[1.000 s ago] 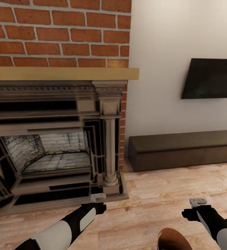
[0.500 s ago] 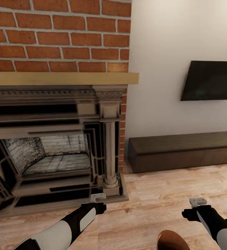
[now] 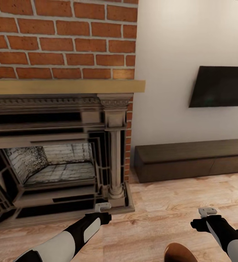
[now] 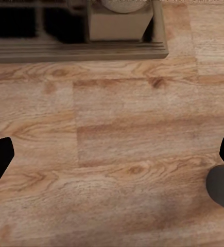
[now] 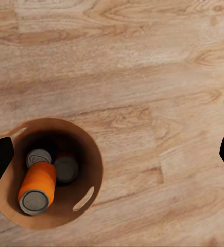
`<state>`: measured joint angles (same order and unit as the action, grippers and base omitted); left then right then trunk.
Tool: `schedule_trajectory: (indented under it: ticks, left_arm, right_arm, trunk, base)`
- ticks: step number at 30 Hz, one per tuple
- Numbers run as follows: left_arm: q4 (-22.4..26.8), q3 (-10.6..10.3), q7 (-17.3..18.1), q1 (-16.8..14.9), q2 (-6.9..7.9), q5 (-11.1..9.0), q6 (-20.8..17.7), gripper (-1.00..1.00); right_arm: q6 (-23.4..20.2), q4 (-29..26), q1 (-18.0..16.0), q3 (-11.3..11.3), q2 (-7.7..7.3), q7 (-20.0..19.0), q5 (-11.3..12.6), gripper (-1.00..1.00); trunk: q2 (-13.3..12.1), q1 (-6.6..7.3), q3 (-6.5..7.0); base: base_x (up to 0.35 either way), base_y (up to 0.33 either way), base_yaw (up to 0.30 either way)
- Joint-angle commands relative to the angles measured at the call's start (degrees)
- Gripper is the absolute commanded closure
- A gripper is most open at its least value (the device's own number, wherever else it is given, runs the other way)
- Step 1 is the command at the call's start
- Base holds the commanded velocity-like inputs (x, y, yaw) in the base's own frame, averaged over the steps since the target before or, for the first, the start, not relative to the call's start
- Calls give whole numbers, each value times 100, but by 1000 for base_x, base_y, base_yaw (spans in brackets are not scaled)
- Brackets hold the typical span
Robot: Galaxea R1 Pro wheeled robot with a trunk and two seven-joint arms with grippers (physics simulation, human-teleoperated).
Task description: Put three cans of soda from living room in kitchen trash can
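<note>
The left claw hangs low over the wood floor just in front of the fireplace, and the right claw hangs at like height to the right, over bare boards. In the wrist views each claw's dark fingertips sit at the far edges of the picture with nothing between them, so both claws are spread apart and empty.

The bin stands on the floor near the robot, below the right claw; in the head view only its orange-brown rim shows at the near edge, between the two arms and closer to the right one. Looking down into it from the right wrist, three cans lie inside: one orange can tipped on its side with its grey end toward the rim, and two more, of which only the grey tops show, set close together and apparently upright at the bottom.

So the collecting looks done: all three cans appear to be in the bin. Yet the room around is the living room, with the brick chimney, a wall TV and a low dark cabinet on the far right. Whether the bin must yet reach the kitchen is the open question; if so, that carrying is what remains.
</note>
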<state>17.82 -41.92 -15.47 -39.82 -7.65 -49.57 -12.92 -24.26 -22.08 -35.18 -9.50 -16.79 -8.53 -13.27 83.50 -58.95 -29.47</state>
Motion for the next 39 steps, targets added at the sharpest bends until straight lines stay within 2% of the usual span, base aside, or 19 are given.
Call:
schedule_trajectory:
  ticks: [1, 39]
  left_arm:
    - [0, 0, 0, 0, 0, 0, 0, -100]
    - [2, 0, 0, 9, -4, 1, 8, -100]
  right_arm:
    - [0, 0, 1, 0, 0, -2, 2, -100]
    - [0, 1, 0, 0, 1, -3, 0, -100]
  trunk:
    - [-42, 23, 18]
    - [-1566, 857, 701]
  base:
    - [0, 0, 0]
    - [0, 0, 0]
